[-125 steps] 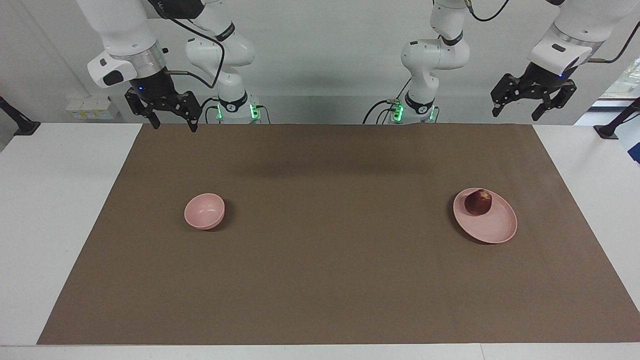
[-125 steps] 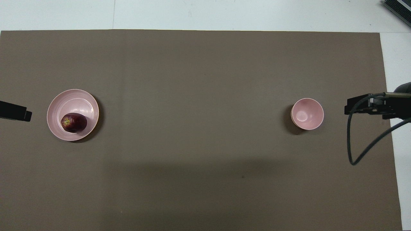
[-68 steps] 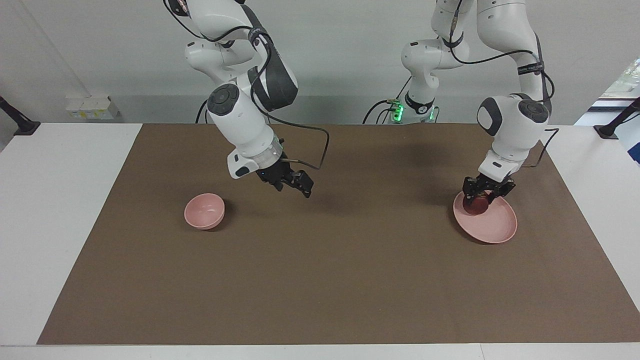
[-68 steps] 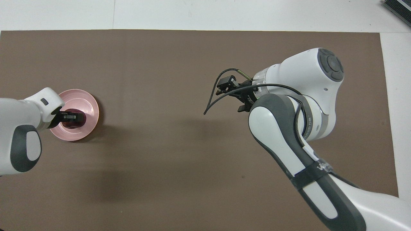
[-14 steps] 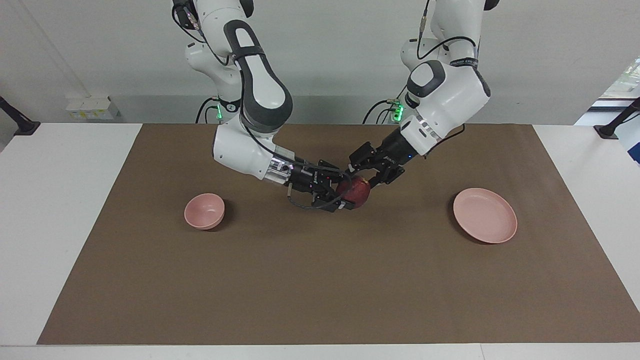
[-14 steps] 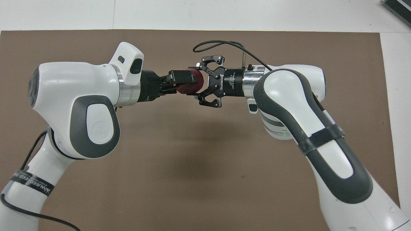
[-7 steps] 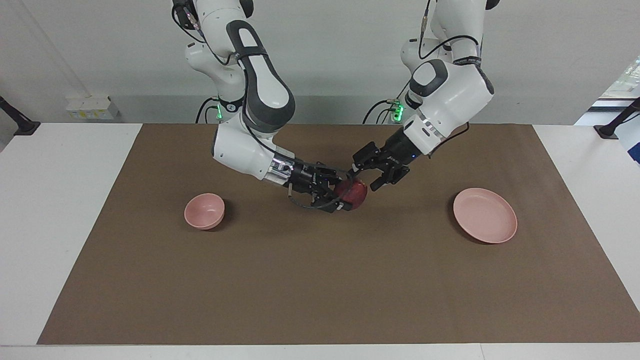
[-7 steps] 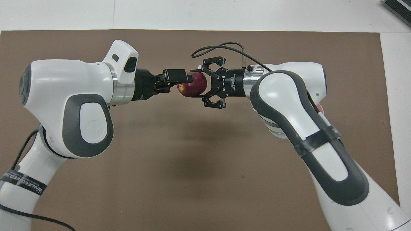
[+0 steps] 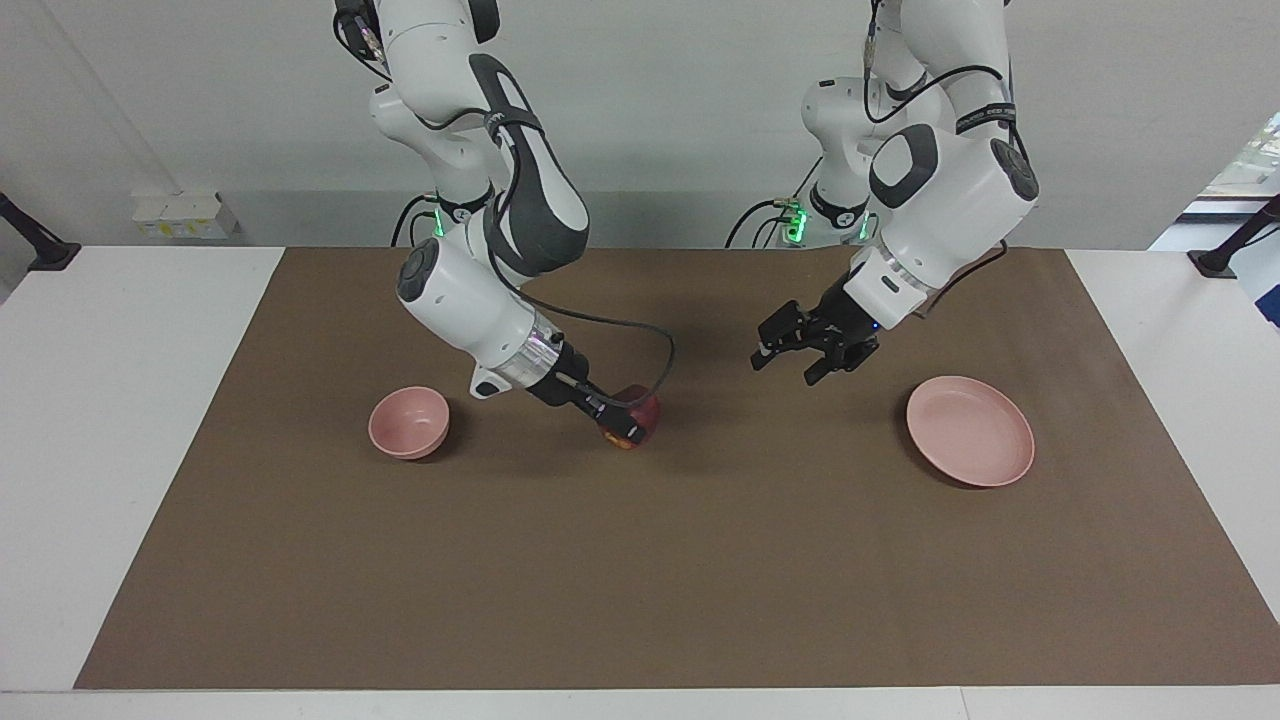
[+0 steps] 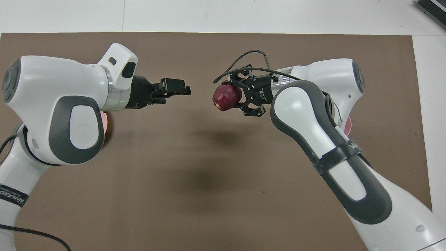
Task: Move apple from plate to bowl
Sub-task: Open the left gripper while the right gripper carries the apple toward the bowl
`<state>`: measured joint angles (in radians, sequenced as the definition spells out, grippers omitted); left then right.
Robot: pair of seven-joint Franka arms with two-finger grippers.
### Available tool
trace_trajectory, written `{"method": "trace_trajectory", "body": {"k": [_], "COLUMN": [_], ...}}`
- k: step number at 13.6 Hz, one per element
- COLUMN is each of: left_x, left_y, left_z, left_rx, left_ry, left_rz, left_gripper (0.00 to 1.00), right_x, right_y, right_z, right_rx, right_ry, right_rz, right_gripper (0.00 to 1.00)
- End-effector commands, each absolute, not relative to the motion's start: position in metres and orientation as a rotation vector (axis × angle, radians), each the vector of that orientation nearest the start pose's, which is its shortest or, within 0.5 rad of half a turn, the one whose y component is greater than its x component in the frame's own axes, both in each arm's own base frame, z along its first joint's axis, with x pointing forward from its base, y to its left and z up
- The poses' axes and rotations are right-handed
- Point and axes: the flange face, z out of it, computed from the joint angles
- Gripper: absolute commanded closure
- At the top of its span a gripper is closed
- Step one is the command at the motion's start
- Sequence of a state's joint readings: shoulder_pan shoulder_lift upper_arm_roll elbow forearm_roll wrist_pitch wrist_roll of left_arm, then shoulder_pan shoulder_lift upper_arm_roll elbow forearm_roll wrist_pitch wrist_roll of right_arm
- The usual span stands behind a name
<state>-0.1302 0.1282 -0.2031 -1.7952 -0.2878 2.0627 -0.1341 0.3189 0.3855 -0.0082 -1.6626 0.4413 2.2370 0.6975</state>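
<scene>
The dark-red apple (image 9: 643,408) hangs above the brown mat between bowl and plate, closer to the bowl, with my right gripper (image 9: 630,424) shut on it. From above, the apple (image 10: 224,97) shows in the right gripper (image 10: 232,96). The small pink bowl (image 9: 408,422) is empty, toward the right arm's end; overhead only a sliver of the bowl (image 10: 348,124) shows under the right arm. The wide pink plate (image 9: 970,432) lies empty toward the left arm's end. My left gripper (image 9: 786,368) hangs open and empty over the mat between apple and plate; from above the left gripper (image 10: 182,91) points at the apple.
The brown mat (image 9: 640,580) covers most of the white table (image 9: 120,400). In the overhead view the left arm hides nearly all of the plate (image 10: 106,126). A cable loops from the right wrist beside the apple.
My left gripper has drawn back from the apple toward the plate's end, staying open. The right gripper has carried the apple lower and toward the bowl.
</scene>
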Motion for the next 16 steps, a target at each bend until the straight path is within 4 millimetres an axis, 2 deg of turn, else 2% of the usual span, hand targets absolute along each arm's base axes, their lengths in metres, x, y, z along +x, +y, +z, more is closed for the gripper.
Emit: {"method": "trace_trajectory", "body": {"k": [1, 4, 5, 9, 11, 12, 13, 15, 16], "left_x": [0.576, 0.577, 0.582, 0.593, 0.588, 0.582, 0.579, 0.570, 0.566], "left_y": [-0.189, -0.173, -0.160, -0.117, -0.104, -0.100, -0.093, -0.084, -0.079], "left_z": [0.497, 0.499, 0.510, 0.566, 0.594, 0.604, 0.610, 0.639, 0.647], "left_rx": [-3.312, -3.177, -3.172, -3.133, -3.011, -3.005, -3.008, -3.057, -3.083], "left_ry": [0.187, 0.291, 0.309, 0.386, 0.502, 0.547, 0.537, 0.508, 0.492], "left_rz": [-0.126, -0.119, -0.119, -0.101, -0.036, 0.003, 0.021, 0.019, 0.033], "left_gripper": [0.00, 0.00, 0.00, 0.00, 0.00, 0.00, 0.00, 0.00, 0.00], "right_x": [0.635, 0.620, 0.613, 0.591, 0.586, 0.588, 0.593, 0.597, 0.601], "right_y": [0.205, 0.150, 0.127, 0.028, -0.007, -0.020, -0.023, -0.024, -0.023], "right_z": [0.432, 0.462, 0.466, 0.436, 0.426, 0.416, 0.409, 0.400, 0.392], "right_rx": [-2.832, -3.041, -3.084, -3.111, -3.109, -3.106, -3.102, -3.084, -3.075], "right_ry": [0.658, 0.455, 0.412, 0.243, 0.197, 0.210, 0.225, 0.255, 0.267], "right_rz": [-0.083, -0.017, 0.035, 0.117, 0.131, 0.147, 0.125, 0.128, 0.137], "right_gripper": [1.00, 1.00, 1.00, 1.00, 1.00, 1.00, 1.00, 1.00, 1.00]}}
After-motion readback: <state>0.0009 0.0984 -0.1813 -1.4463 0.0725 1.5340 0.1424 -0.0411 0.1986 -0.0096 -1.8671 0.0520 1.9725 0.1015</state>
